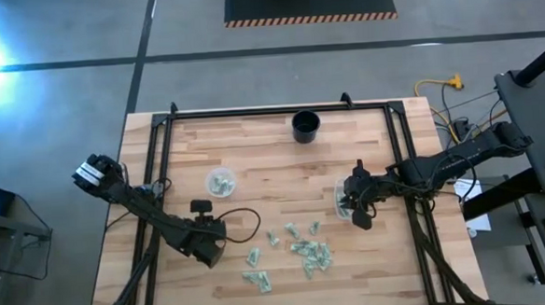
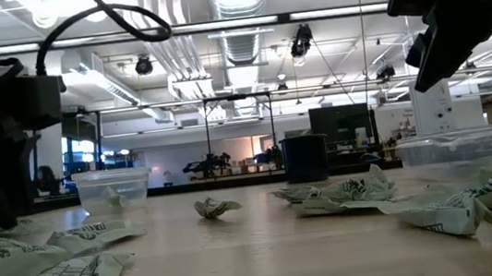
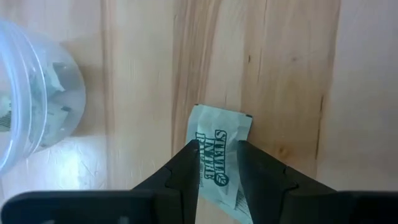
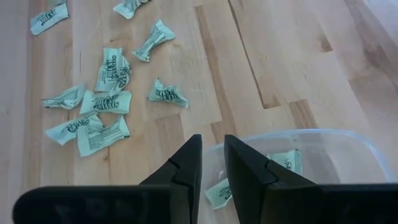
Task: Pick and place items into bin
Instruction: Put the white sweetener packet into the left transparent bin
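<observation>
Left gripper [image 3: 217,155] is part open over one packet [image 3: 219,152], not yet pinching it: the two fingers sit either side of its width, and its long axis runs along them, out past the tips. Readable print on it is "STEVIA IN THE", the rest hidden. Taking the left tub [image 1: 221,183] as landmark: the left gripper [image 1: 207,249] hangs on the near-edge side of it, a bit toward the table's left edge, well apart from the rim. My read is that the coming move is a pinch, then a carry toward that tub, since the left wrist view shows it off to one side with packets already inside. The loose pile [image 1: 308,251] lies toward the near edge and to the right of that tub, between the two grippers, and the singles [image 4: 168,93] point every way, so there is no common axis. The right tub [image 4: 298,165] sits at the table's right side, opposite the left tub, and holds a few packets. Right gripper [image 4: 212,165] hovers over its rim, fingers close together with a slim gap and nothing between them that I can see. Right is nearer the pile's right end, left nearer the strays [image 1: 254,257].
</observation>
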Controlling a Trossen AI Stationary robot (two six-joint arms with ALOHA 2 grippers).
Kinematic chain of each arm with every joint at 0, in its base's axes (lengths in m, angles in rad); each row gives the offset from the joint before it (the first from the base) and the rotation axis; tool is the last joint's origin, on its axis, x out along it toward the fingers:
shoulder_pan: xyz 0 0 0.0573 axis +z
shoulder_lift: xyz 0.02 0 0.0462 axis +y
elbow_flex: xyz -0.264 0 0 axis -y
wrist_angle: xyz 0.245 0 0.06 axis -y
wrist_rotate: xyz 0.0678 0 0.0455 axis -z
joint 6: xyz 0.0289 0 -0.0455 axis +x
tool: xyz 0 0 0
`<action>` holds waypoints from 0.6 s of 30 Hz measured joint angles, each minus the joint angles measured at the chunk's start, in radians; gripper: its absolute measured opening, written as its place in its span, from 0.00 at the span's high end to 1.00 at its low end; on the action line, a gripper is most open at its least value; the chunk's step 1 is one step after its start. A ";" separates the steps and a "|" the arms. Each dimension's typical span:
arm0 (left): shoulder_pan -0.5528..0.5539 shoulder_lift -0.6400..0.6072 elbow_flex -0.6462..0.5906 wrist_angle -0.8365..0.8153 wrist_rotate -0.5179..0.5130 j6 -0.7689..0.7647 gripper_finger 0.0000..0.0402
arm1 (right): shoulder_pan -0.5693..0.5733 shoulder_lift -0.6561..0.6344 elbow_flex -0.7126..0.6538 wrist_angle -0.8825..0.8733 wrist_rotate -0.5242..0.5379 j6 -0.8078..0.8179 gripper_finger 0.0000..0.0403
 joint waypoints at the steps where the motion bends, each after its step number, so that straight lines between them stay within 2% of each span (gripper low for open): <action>1: 0.000 0.000 0.000 0.003 0.000 0.000 0.77 | 0.000 0.000 -0.001 0.000 0.000 0.000 0.85; 4: 0.005 0.000 -0.015 0.043 0.007 -0.007 0.77 | 0.000 0.000 -0.001 0.003 0.000 0.000 0.85; 9: 0.028 -0.006 -0.067 0.140 0.081 -0.055 0.77 | 0.000 0.000 -0.003 0.006 0.005 0.000 0.85; 18: 0.040 -0.035 -0.071 0.195 0.101 -0.086 0.77 | 0.000 0.000 -0.003 0.026 0.008 -0.001 0.85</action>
